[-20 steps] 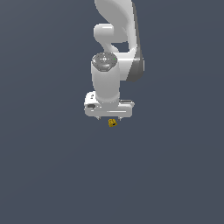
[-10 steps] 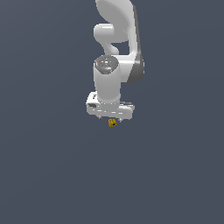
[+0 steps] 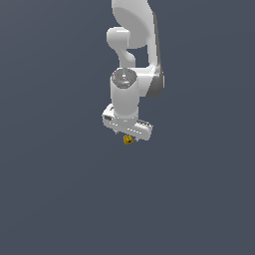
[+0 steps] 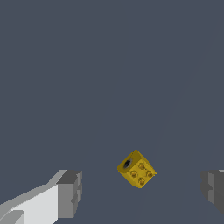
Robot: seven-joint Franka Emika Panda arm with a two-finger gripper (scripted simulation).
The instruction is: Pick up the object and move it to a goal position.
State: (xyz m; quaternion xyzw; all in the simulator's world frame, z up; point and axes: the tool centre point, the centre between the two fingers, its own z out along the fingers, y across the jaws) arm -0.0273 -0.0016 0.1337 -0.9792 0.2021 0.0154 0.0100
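The object is a tiny yellow-gold block (image 4: 136, 169) with small dark studs and a dark hole in one face. In the wrist view it lies on the grey floor between my two fingers, apart from both. One finger (image 4: 69, 194) and the other finger (image 4: 213, 189) stand wide apart, so my gripper (image 4: 141, 191) is open and empty. In the exterior view the block (image 3: 128, 140) shows just under the white gripper body (image 3: 127, 133), which points down over it.
The flat dark grey floor (image 3: 60, 199) spreads all around. The white arm (image 3: 134, 60) rises above the gripper to the top of the exterior view. No other objects show.
The arm and gripper have shifted slightly, turning a little and coming a bit lower over the block. The block has not moved.
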